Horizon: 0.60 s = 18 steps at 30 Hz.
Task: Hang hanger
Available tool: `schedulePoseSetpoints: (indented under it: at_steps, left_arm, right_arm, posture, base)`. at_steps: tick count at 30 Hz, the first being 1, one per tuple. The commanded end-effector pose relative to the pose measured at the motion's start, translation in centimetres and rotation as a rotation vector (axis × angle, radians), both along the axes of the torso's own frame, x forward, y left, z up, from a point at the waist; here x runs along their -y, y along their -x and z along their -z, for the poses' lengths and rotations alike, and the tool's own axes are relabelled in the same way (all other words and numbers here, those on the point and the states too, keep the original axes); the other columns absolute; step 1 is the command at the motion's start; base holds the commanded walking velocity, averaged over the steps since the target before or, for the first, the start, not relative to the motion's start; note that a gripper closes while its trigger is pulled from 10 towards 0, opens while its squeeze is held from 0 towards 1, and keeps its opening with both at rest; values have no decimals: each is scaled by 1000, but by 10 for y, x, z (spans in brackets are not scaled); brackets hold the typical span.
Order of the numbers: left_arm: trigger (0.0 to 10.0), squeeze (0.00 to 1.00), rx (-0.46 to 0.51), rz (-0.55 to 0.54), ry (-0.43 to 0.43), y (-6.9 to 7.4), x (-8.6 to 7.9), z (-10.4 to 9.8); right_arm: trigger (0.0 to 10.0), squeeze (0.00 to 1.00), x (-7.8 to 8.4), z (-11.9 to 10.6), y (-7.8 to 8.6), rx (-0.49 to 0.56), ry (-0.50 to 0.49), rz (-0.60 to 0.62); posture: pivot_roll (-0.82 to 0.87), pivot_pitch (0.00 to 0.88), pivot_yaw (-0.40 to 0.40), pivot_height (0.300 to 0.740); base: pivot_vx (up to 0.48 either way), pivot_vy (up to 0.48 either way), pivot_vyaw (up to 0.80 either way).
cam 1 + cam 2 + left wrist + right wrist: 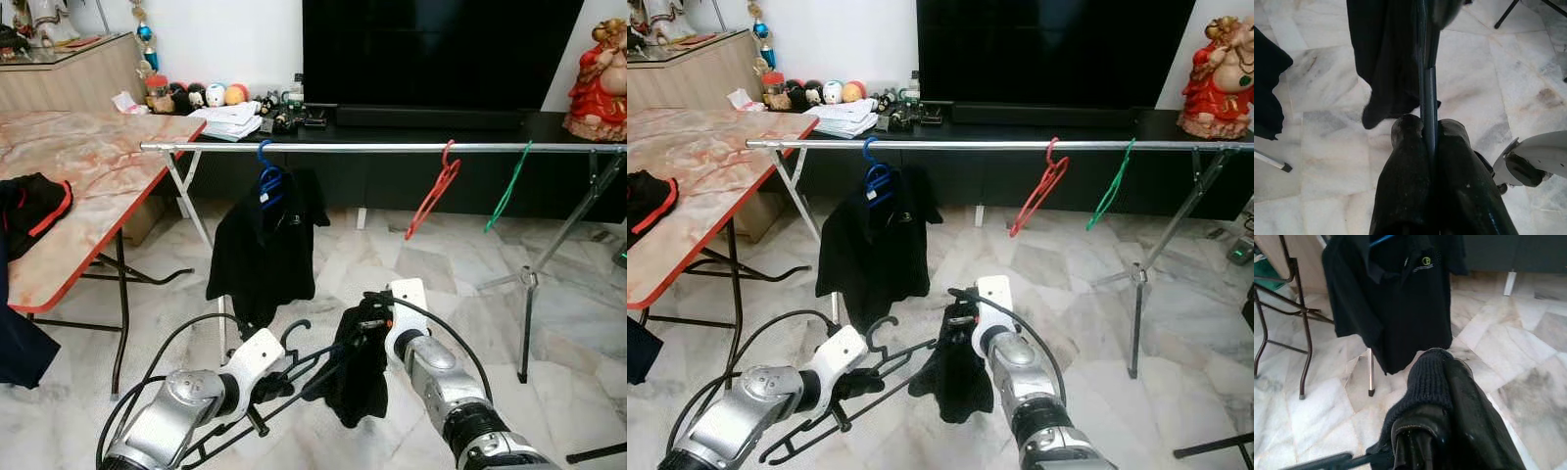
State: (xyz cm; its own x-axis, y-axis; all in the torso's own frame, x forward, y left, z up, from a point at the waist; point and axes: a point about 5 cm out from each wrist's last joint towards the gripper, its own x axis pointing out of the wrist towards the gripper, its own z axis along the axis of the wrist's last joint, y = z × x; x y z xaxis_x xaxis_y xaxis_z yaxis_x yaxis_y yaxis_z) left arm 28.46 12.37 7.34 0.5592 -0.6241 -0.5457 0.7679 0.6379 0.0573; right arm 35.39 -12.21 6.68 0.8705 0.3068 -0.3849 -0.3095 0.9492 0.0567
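Left pincer clamped on black hanger, right pincer apparently pinching dark garment, below rail

A black hanger lies tilted low in the frame's centre, hook up, with a dark garment drooping from its right end.

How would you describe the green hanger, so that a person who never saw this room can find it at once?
Find the long silver clothes rail that runs in front of the dark TV cabinet. Three hangers hang on it: a blue hanger carrying a black shirt, then a bare red hanger, then the green hanger. It is the thin bare one nearest the robot's right end, beside the rail's crossed legs.
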Motion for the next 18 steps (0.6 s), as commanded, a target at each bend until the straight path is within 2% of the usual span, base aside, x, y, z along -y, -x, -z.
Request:
schedulePoseSetpoints:
  at_steps: [1, 5, 8, 10, 18]
  left_arm:
    - [10000, 0, 58, -30, 21, -10, -2, -11]
    - [10000, 0, 112, -64, 27, -18, -1, -18]
    - [10000, 0, 155, -118, -2, -25, -4, -20]
    - [10000, 0, 144, -111, 6, -25, -2, -19]
    - [10000, 0, 44, -47, -65, -12, -4, -1]
  right_arm:
    - [10000, 0, -6, -5, -2, 14, -10, -26]
    - [10000, 0, -9, -6, -2, 5, -12, -46]
    - [10000, 0, -9, -6, -2, 6, -11, -41]
    - [10000, 0, -10, -7, -2, 5, -14, -42]
    - [10000, 0, -8, -20, -8, 53, -30, -35]
  posture:
    - [86, 0, 32, 740]
    - [88, 0, 31, 740]
    - [92, 0, 32, 740]
    - [90, 0, 33, 740]
    - [84, 0, 37, 740]
  base:
    - [0, 0, 0]
    - [0, 0, 0]
    - [0, 0, 0]
    - [0, 0, 0]
    - [0, 0, 0]
